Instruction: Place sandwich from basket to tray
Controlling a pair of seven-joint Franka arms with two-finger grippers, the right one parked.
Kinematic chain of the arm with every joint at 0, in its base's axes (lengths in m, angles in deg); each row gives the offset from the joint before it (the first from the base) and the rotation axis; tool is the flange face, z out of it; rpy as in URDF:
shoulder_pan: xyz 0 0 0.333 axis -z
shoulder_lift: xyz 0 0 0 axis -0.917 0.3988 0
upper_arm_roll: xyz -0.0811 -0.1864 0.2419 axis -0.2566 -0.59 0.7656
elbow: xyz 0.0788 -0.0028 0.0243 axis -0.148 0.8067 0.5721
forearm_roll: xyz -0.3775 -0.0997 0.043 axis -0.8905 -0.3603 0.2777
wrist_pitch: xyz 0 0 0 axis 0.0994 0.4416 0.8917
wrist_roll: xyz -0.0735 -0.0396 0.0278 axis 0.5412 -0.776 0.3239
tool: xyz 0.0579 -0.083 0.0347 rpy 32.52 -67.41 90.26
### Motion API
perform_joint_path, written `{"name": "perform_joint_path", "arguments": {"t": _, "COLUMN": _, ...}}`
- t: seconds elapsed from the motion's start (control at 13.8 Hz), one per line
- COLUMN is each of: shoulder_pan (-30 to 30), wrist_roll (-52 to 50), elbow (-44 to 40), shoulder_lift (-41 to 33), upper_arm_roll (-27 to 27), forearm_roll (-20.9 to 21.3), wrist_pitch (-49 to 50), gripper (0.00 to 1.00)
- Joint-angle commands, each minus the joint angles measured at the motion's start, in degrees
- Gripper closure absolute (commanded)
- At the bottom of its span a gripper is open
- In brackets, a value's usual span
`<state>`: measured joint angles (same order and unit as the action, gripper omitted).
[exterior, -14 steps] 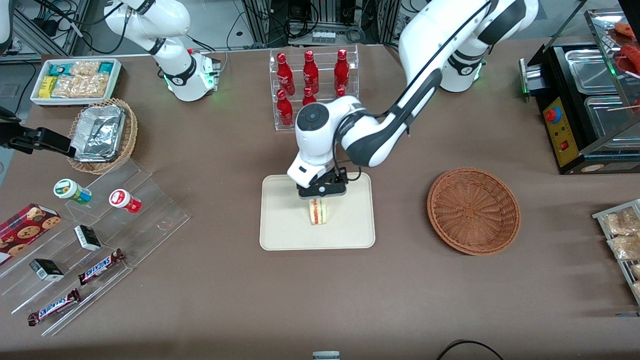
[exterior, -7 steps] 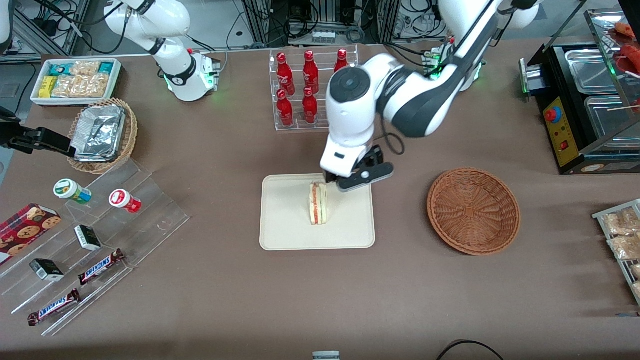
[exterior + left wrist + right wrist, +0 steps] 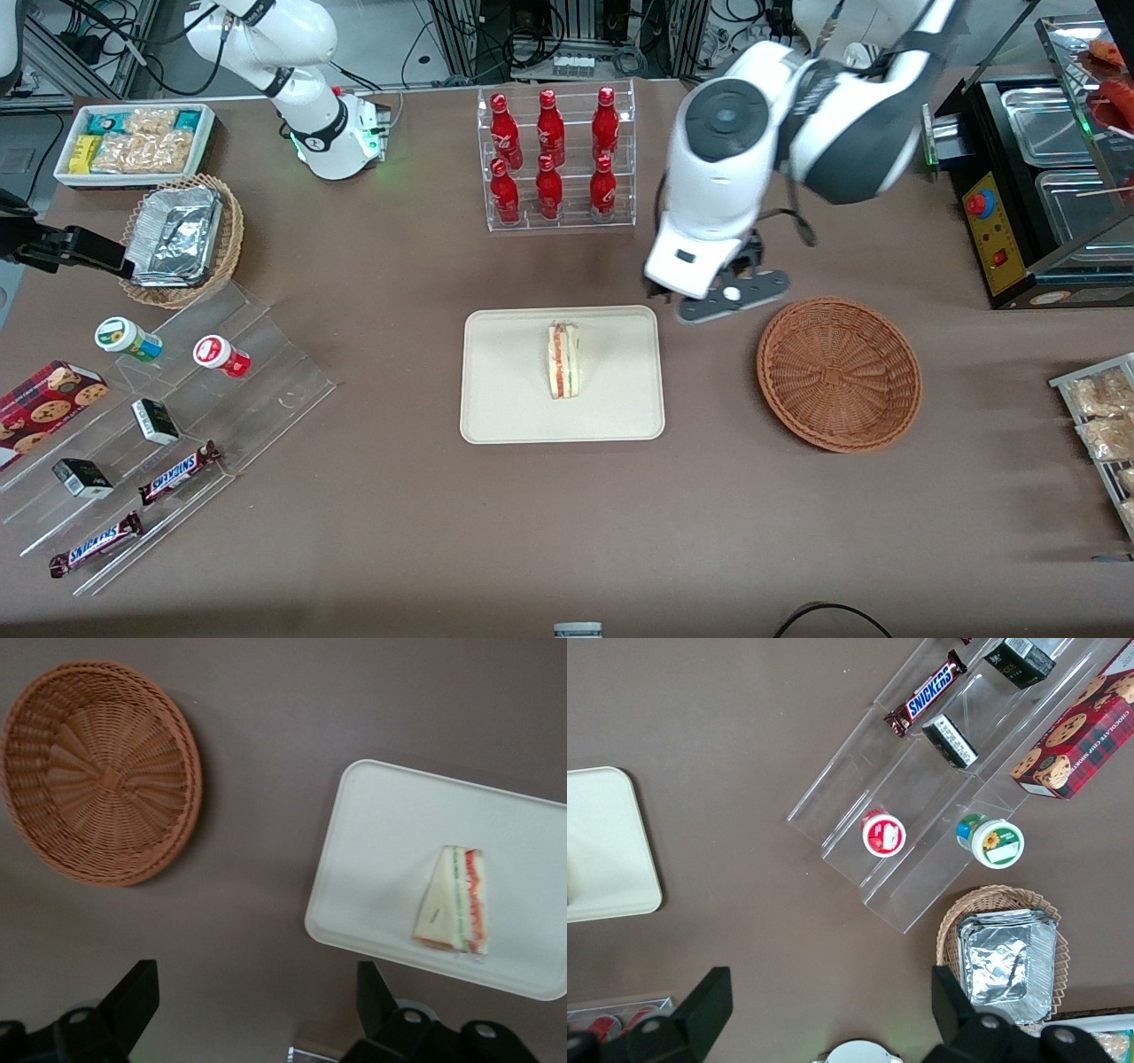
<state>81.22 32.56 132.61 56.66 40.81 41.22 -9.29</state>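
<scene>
The sandwich (image 3: 563, 361), a white wedge with a red and green filling stripe, stands on edge in the middle of the cream tray (image 3: 505, 399). The reddish-brown wicker basket (image 3: 839, 374) lies toward the working arm's end of the table with nothing in it. My gripper (image 3: 725, 304) hangs open and holds nothing, high above the bare tabletop between the tray and the basket, a little farther from the front camera than both. The left wrist view shows the basket (image 3: 99, 771), the tray (image 3: 381, 833) and the sandwich (image 3: 454, 900) below the spread gripper (image 3: 255, 997).
A clear rack of red bottles (image 3: 556, 159) stands farther from the front camera than the tray. Toward the parked arm's end are a stepped acrylic shelf of snacks (image 3: 168, 416), a foil-tray basket (image 3: 182, 239) and a white bin (image 3: 133, 142). A black appliance (image 3: 1036, 186) sits at the working arm's end.
My gripper has let go of the sandwich, risen off the tray and moved toward the basket. The sandwich stays standing on the tray.
</scene>
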Motion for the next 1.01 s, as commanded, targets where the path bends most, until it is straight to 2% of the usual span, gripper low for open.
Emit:
{"name": "perform_joint_path", "arguments": {"t": 0.0, "shoulder_pan": -3.8, "wrist_roll": 6.1, "elbow": 4.0, "shoulder_lift": -4.7, "upper_arm_roll": -0.2, "forearm_roll": -2.7, "wrist_pitch": 1.2, "gripper": 0.01}}
{"name": "perform_joint_path", "arguments": {"t": 0.22, "shoulder_pan": -7.7, "wrist_roll": 12.4, "elbow": 6.6, "shoulder_lift": -7.9, "upper_arm_roll": -0.2, "forearm_roll": -3.7, "wrist_pitch": 2.1, "gripper": 0.01}}
{"name": "perform_joint_path", "arguments": {"t": 0.58, "shoulder_pan": -13.9, "wrist_roll": 24.9, "elbow": 9.9, "shoulder_lift": -12.7, "upper_arm_roll": 0.3, "forearm_roll": -7.8, "wrist_pitch": 3.4, "gripper": 0.01}}
{"name": "perform_joint_path", "arguments": {"t": 0.94, "shoulder_pan": -13.2, "wrist_roll": 39.1, "elbow": 9.8, "shoulder_lift": -15.2, "upper_arm_roll": 10.4, "forearm_roll": -10.8, "wrist_pitch": 6.8, "gripper": 0.01}}
